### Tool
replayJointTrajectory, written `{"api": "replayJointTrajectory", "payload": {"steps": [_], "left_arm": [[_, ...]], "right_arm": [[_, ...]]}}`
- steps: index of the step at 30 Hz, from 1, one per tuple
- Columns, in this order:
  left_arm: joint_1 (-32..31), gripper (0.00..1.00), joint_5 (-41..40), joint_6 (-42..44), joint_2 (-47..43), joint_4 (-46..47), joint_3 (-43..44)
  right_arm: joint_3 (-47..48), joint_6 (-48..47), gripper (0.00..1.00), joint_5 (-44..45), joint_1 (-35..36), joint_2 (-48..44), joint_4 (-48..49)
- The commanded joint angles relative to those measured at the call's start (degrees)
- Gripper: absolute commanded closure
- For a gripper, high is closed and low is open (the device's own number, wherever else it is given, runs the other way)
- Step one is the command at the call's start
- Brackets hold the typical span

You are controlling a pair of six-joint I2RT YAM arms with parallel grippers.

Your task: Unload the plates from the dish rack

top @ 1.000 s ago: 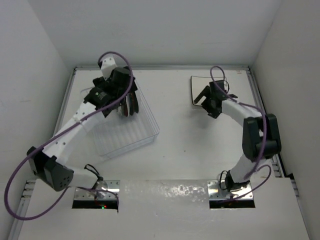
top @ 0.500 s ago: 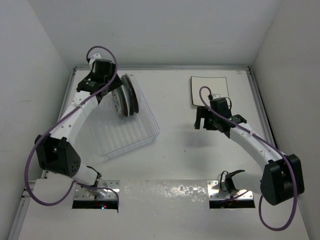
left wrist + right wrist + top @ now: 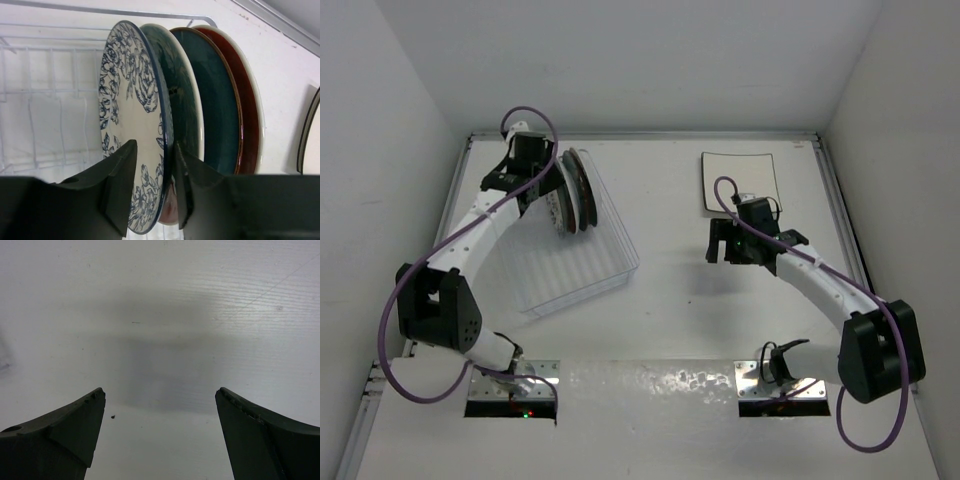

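Plates (image 3: 200, 100) mostly upright in dish rack (image 3: 575, 270), upper left; only square cream plate (image 3: 740, 182) out, upper right. Left claw (image 3: 152, 150) closing, straddling blue-flowered plate (image 3: 132, 115); right claw (image 3: 160, 392) released, empty

- The right gripper (image 3: 160, 393) hangs over a bare white table (image 3: 165, 285), its jaws spread wide with nothing between them.
- Its two dark fingers (image 3: 65, 427) fill the lower corners.
- A soft grey shadow (image 3: 170, 370) lies on the table below.
- A tiny dark speck (image 3: 113, 416) sits near the left finger.
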Motion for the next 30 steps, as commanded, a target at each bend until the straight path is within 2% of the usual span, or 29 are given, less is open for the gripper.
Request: {"api": "replayJointTrajectory", "payload": {"steps": [1, 5, 7, 14, 22, 27, 30], "left_arm": [[0.85, 0.72, 0.22, -0.44, 0.49, 2.62, -1.55], [1.03, 0.97, -0.3, -0.87, -0.56, 2.35, -1.64], [1.03, 1.0, -0.57, -0.88, -1.44, 2.27, -0.94], [1.12, 1.0, -0.65, 3.69, -2.68, 0.25, 5.38], [1.03, 1.0, -7.42, 13.34, -2.94, -6.16, 18.73], [0.85, 1.0, -7.52, 17.92, -1.27, -10.3, 27.79], [-1.42, 1.0, -9.25, 24.23, -0.39, -11.01, 32.1]], "right_arm": [[0.57, -0.18, 0.11, -0.44, 0.0, -0.46, 1.78], [0.56, 0.0, 0.11, -0.09, 0.0, -1.16, 1.34], [0.65, 0.0, 0.11, 0.26, 0.0, -2.04, 0.99], [0.92, 0.35, 0.11, 1.32, 0.0, -3.54, 0.2], [2.32, 0.0, 0.11, 2.9, 0.0, -4.77, -1.47], [4.17, -0.35, 0.1, 3.78, 0.0, -6.09, -3.4], [5.92, 0.35, 0.08, 4.04, -0.18, -7.32, -4.37]]}}
